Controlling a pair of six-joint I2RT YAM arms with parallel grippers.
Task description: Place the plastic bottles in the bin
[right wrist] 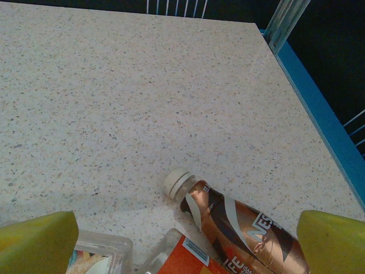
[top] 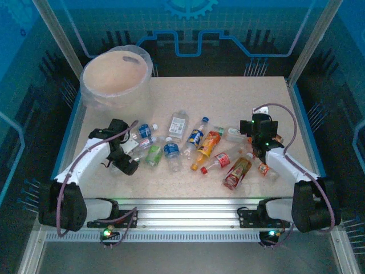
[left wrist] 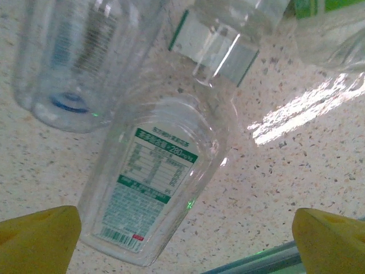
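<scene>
Left pincer [left wrist: 183, 240] spread wide, empty, poised over the clear green-label bottle [left wrist: 162, 182].
It lies flat on the tabletop [left wrist: 285, 188], long axis nearly crosswise to the pincer's closing line — bin [top: 108, 98] beyond it, left arm nearer.

A speckled beige table [top: 228, 94] with a blue strip down its sides stands inside translucent blue panels [top: 239, 23] on pale metal posts [top: 57, 37], with a gear emblem [top: 191, 7] on the far wall and a ribbed aluminium rail [top: 188, 220] along the near edge.
</scene>
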